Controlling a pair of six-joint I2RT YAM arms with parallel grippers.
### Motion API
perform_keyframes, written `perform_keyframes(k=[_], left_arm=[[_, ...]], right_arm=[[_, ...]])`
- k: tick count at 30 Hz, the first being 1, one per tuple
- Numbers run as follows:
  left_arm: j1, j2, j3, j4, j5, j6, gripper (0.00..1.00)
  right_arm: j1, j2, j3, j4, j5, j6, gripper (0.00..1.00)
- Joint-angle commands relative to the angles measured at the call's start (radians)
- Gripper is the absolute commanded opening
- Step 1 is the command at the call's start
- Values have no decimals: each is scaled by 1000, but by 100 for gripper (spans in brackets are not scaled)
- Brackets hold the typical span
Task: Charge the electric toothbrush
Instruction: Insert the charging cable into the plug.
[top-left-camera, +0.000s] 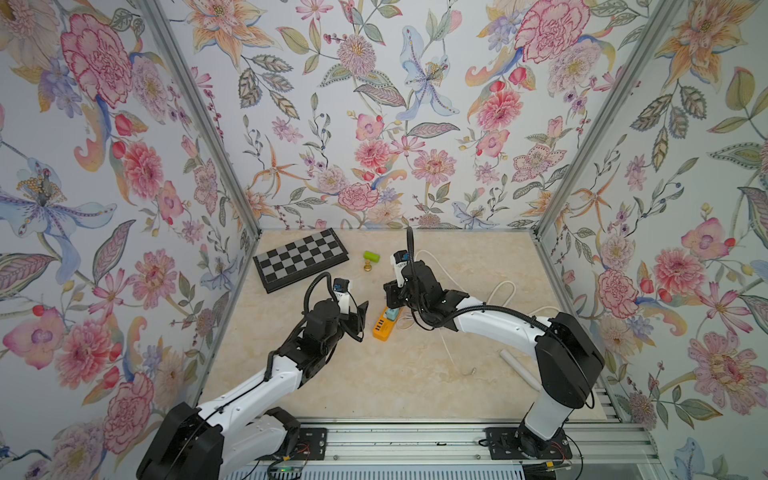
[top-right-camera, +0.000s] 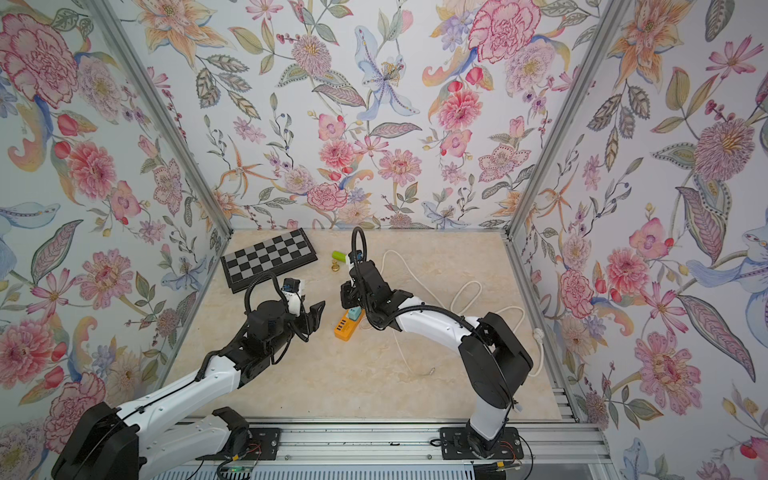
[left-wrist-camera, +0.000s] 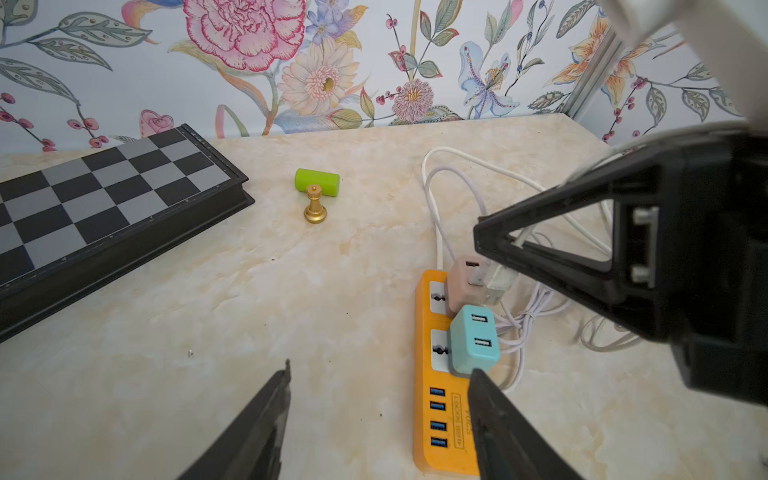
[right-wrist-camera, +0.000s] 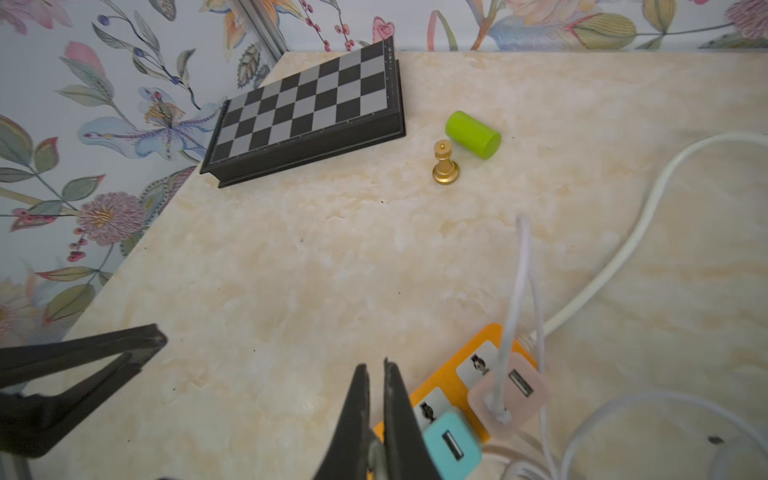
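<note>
The left gripper (left-wrist-camera: 380, 370) hangs spread and empty. The right gripper (right-wrist-camera: 375, 365) is pressed together beside the orange power strip (left-wrist-camera: 459, 419). What seems to be the white toothbrush (top-left-camera: 519, 369) lies well apart. Snagging the thin cable (right-wrist-camera: 515, 291) could unplug it from the pink adapter (right-wrist-camera: 509, 395).

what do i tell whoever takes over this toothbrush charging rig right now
Left gripper: open and empty, left of the orange power strip.
Right gripper: shut on a thin white cable, beside the teal adapter.
White cable: runs into the pink adapter on the strip.
Probable toothbrush: a white stick lying flat at the table's near right.
Done: the cable looks plugged in.
Left: connect the toothbrush to the charger. No charging stand is clearly in view.
</note>
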Motion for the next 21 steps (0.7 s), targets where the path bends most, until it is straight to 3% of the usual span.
perform_keyframes(k=[1,12,21], left_arm=[[8,-34,-11,-35,-62,-27,69],[9,-83,-49,-12,-46,-28,69],[8,-108,-58,-21,-71,-39,70]], right_arm=[[36,33,31,-71,217,-4,0],[36,51,-52,21,188,-27,0],[47,45,-80,25,194,28,0]])
